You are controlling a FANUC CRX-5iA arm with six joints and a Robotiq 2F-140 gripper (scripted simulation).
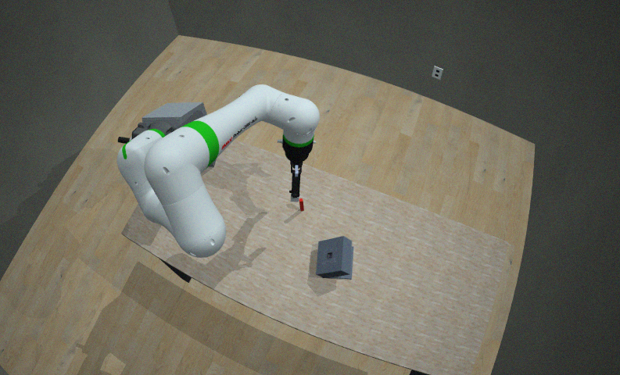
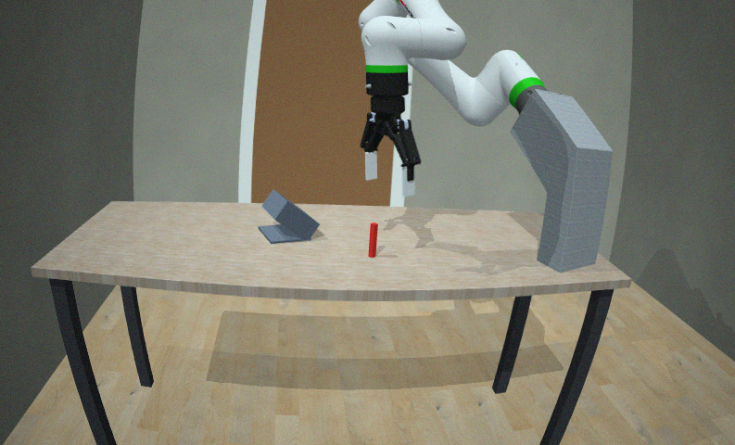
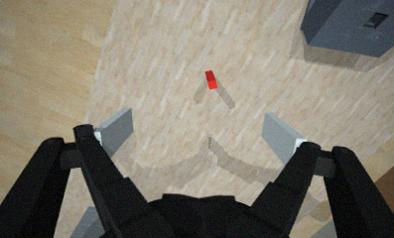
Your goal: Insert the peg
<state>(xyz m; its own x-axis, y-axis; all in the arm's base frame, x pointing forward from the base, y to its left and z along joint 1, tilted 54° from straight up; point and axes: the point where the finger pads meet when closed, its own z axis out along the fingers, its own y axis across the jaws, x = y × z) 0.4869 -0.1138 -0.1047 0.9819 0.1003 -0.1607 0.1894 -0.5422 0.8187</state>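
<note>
A small red peg (image 1: 301,204) stands upright on the table; it also shows in the exterior view (image 2: 373,240) and in the wrist view (image 3: 211,79). A grey sloped panel (image 1: 334,256) with a small dark square hole (image 1: 329,254) sits farther along the table; it also shows in the exterior view (image 2: 288,217) and at the top right of the wrist view (image 3: 355,25). My gripper (image 2: 388,179) hangs well above the table, open and empty, pointing down, a little to one side of the peg. In the wrist view its fingers spread wide, with the peg beyond them.
The grey robot base block (image 2: 566,182) stands at one end of the table. The table's edges are near the gripper on the base side, with wooden floor below.
</note>
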